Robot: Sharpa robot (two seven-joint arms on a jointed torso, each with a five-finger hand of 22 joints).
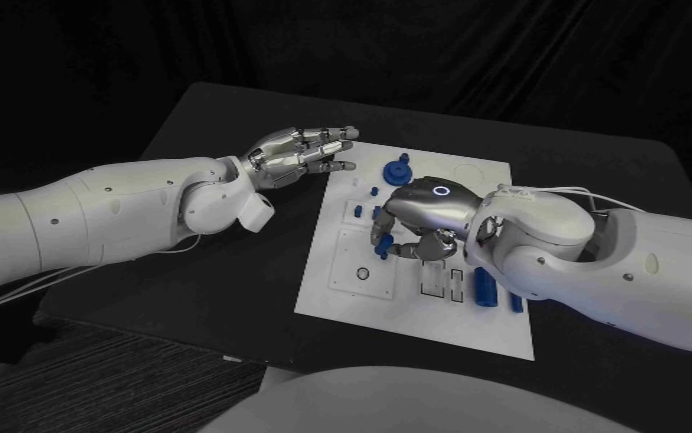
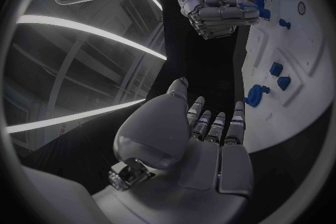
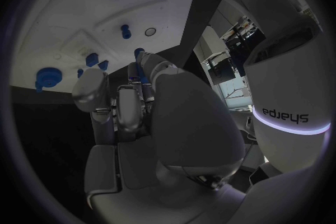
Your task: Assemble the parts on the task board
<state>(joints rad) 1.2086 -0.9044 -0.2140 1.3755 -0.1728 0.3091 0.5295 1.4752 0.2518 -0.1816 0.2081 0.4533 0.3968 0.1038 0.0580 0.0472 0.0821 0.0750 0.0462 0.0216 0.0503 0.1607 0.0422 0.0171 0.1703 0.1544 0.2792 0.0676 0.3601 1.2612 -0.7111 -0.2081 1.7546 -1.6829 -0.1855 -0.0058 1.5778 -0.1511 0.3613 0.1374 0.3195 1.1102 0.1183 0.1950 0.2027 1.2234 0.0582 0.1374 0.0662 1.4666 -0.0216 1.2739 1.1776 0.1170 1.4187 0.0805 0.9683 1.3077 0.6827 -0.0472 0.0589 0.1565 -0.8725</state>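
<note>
The task board [image 1: 418, 303] lies flat in the middle of the black surface [image 1: 216, 273], and everything here is placed against it. At the board's far end stands a round blue part with a knob [image 1: 397, 168], apart from the rest. One long blue part lies near the board's right edge, close under the right arm, with a shorter blue part [image 1: 515, 302] just beside it toward that edge. Small blue parts [image 1: 356, 210] sit near the board's left side, between the knobbed part and the right hand.

The right hand [image 1: 418, 223] hangs over the middle of the board, palm down, its fingers curled in toward the plate; a blue part [image 1: 384, 245] shows at its fingertips, and the hand grips it. In the left wrist view the same hand [image 2: 217, 8] is seen with curled fingers and a bit of blue at their tips.

The left hand [image 1: 300, 153] hovers at the board's far left corner, holding nothing, fingers extended and slightly apart, reaching toward the knobbed part without touching it.
</note>
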